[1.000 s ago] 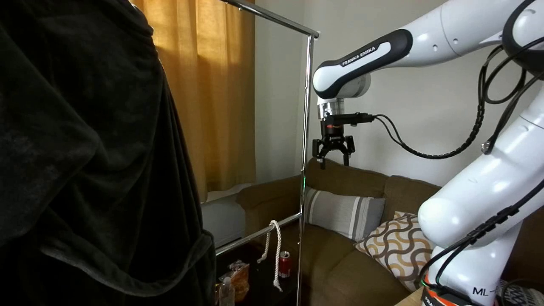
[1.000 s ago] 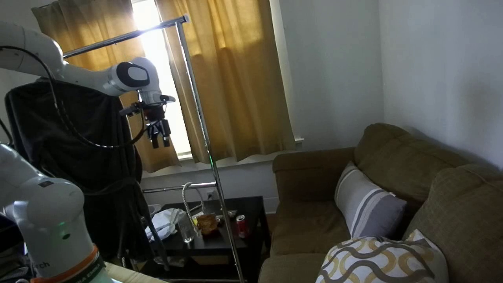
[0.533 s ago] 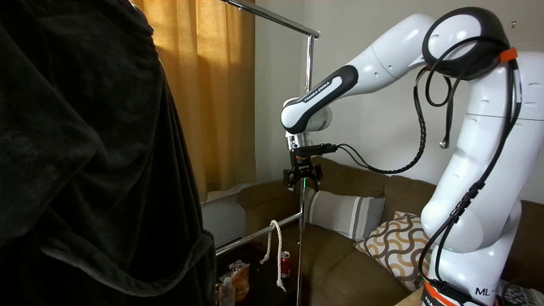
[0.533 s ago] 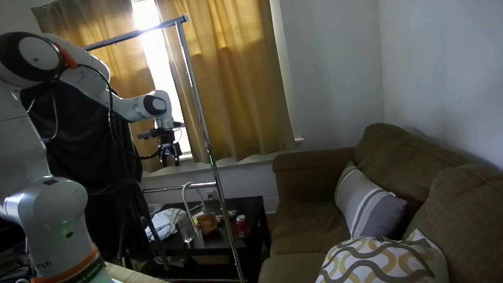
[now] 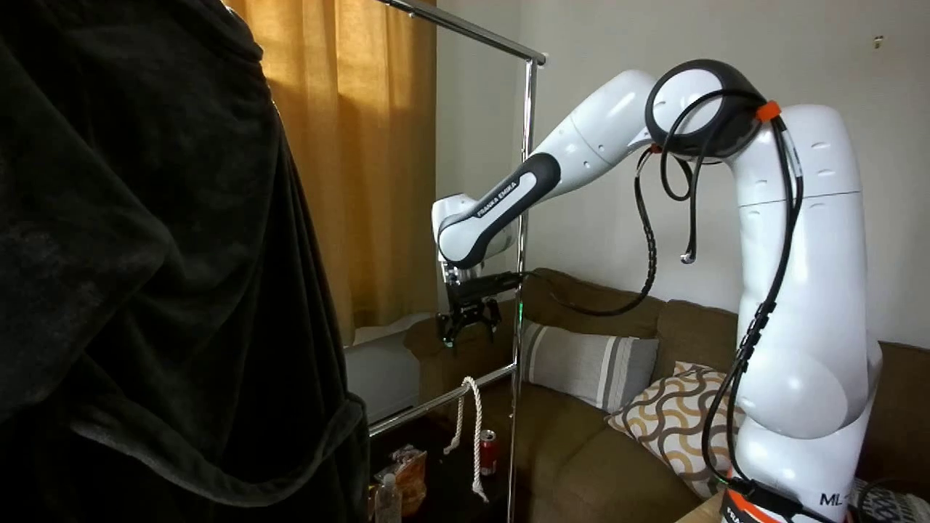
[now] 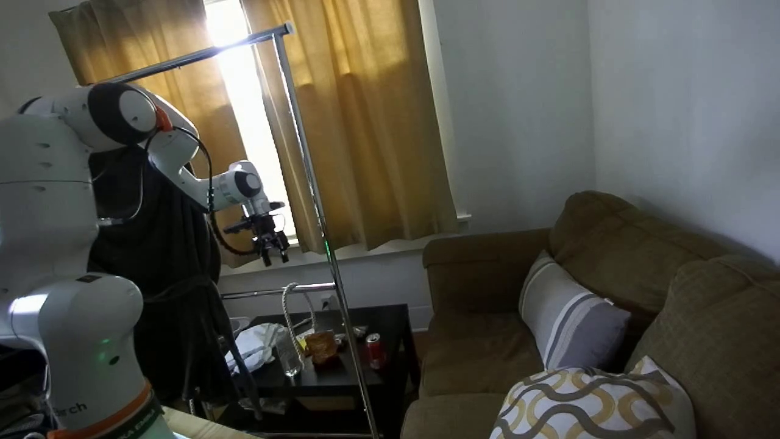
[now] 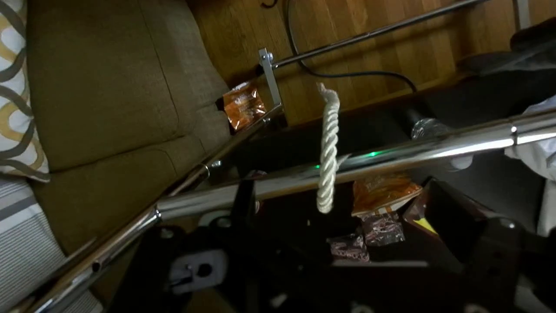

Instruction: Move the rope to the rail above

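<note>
Mustard curtains (image 5: 385, 181) and a brown couch (image 5: 574, 450) fill the room around a shiny metal rack (image 5: 528, 109). FRANKA EMIKA reads plainly along the white arm (image 5: 821, 290), ML on its base (image 5: 792, 465). I see the twisted white rope (image 5: 477, 436) draped over the rack's lower bar (image 5: 418, 412), well below the smooth silver rail (image 5: 472, 30). Above the rope and apart from it, the black gripper (image 5: 471, 338) stands spread wide, clasping only air. Plush dark cloth (image 5: 182, 254) hangs at left.

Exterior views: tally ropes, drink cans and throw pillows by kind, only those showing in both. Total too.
White rope: 1
Red drink can: 1
Throw pillows (striped one, wavy-patterned one): 2
Total: 4
</note>
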Controlling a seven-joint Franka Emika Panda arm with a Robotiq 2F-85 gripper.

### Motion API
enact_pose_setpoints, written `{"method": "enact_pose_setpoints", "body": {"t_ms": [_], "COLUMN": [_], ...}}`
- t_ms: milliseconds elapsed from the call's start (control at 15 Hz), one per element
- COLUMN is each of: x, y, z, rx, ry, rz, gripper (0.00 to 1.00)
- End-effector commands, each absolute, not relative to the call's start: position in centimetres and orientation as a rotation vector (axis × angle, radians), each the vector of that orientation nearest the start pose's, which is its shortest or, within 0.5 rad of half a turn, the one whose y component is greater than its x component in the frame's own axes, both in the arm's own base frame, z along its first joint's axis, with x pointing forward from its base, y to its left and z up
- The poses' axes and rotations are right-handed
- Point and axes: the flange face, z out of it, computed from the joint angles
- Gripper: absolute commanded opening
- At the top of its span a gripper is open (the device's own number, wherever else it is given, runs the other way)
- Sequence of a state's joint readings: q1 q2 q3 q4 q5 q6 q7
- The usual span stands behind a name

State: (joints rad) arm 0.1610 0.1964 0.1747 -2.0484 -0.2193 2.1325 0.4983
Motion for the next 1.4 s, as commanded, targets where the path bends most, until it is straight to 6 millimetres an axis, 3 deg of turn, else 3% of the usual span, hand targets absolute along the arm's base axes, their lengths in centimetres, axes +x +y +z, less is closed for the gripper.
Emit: {"method": "enact_pose_setpoints", "body": {"t_ms": [0, 200, 267, 467, 733, 1333], "x": [57.9, 60.7, 58.8, 60.5, 60.7, 63.1], "y": [18.4, 17.9, 17.8, 17.5, 17.8, 16.2], "z": [31.7, 30.4, 31.6, 30.5, 30.5, 25.1], "rx": [-3.354, -3.342, -3.334, -3.332, -3.33, -3.263], "ry": [0.09, 0.093, 0.096, 0.115, 0.11, 0.008], "rz": [-0.003, 0.005, 0.017, 0.019, 0.013, 0.096], "gripper": [1.0, 1.0, 1.0, 1.0, 1.0, 1.0]}}
